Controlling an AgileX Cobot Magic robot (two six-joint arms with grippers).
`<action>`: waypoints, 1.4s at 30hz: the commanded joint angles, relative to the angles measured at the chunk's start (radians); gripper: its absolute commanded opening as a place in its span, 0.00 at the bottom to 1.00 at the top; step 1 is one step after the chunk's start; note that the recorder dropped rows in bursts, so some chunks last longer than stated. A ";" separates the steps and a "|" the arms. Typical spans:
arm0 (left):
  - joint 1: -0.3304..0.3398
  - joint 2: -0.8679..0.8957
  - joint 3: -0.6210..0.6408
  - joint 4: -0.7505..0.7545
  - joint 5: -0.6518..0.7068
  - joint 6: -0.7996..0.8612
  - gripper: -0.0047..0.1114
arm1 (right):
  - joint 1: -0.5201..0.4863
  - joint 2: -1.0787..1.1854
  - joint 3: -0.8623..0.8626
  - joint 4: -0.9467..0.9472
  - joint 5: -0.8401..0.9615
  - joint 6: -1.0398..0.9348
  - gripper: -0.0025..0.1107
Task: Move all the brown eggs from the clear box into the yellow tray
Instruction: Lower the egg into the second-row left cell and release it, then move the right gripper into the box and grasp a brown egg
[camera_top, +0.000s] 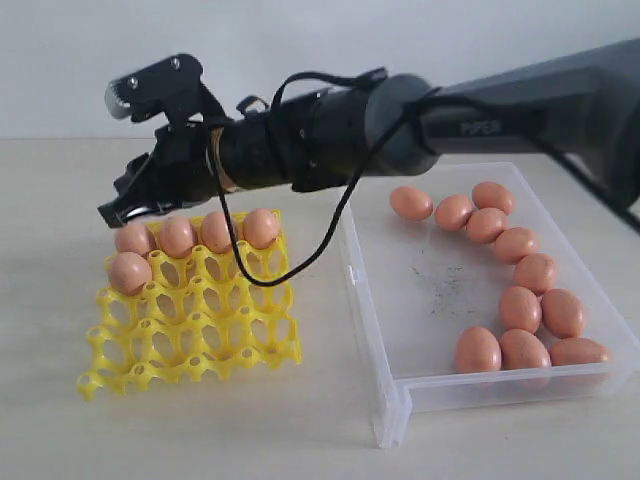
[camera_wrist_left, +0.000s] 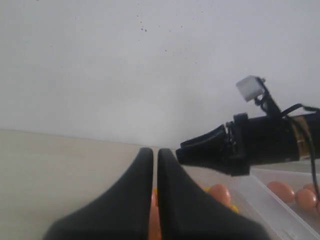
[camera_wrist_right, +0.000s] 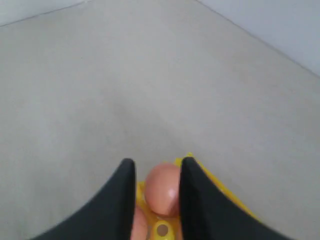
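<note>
The yellow tray (camera_top: 200, 340) lies on the left with several brown eggs (camera_top: 176, 236) along its back row and one egg (camera_top: 128, 272) in the row in front. The clear box (camera_top: 372, 330) on the right holds several more brown eggs (camera_top: 520, 308). My right gripper (camera_top: 120, 205) reaches across and hovers just above the tray's far left corner. In the right wrist view its fingers (camera_wrist_right: 156, 167) stand apart on either side of the corner egg (camera_wrist_right: 162, 192), which rests in its cup. My left gripper (camera_wrist_left: 155, 152) is shut and empty, and out of the exterior view.
The right arm (camera_top: 420, 120) and its looping black cable (camera_top: 300, 250) stretch over the gap between tray and box. The tray's front rows are open cups. Bare tabletop (camera_top: 200, 440) surrounds both containers.
</note>
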 joint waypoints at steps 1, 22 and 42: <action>-0.006 -0.003 -0.003 -0.009 -0.016 -0.007 0.07 | -0.014 -0.153 0.047 -0.202 0.044 0.231 0.02; -0.006 -0.003 -0.003 -0.009 -0.016 -0.007 0.07 | -0.342 -0.468 0.441 1.204 1.083 -1.324 0.02; -0.006 -0.003 -0.003 -0.009 -0.016 -0.007 0.07 | -0.471 -0.375 0.443 1.512 1.150 -1.353 0.51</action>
